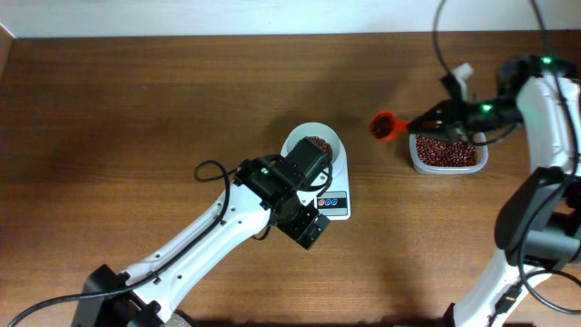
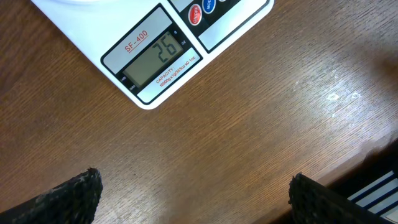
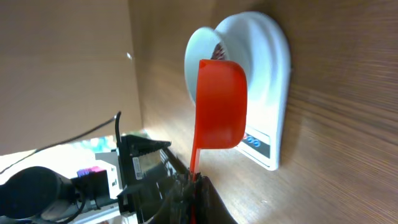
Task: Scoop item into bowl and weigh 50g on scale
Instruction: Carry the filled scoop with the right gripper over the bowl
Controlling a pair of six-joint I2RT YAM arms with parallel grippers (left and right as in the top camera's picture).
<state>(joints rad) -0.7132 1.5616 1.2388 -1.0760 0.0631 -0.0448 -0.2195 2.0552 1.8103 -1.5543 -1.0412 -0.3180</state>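
Observation:
The white bowl [image 1: 320, 145] holds a mound of reddish-brown beans [image 1: 315, 143] and sits on the white scale [image 1: 334, 202]. The scale display [image 2: 157, 57] reads 26. My left gripper [image 2: 193, 193] is open and empty, hovering over the bare table just in front of the scale. My right gripper [image 1: 445, 115] is shut on the handle of an orange scoop [image 1: 384, 125], held in the air between the bowl and the clear tub of beans [image 1: 445, 153]. In the right wrist view the scoop [image 3: 219, 106] points toward the bowl [image 3: 239, 43].
The clear tub stands at the right, under my right arm. The left arm's body covers part of the scale and bowl from above. The table's front edge [image 2: 367, 168] is well away from my left gripper.

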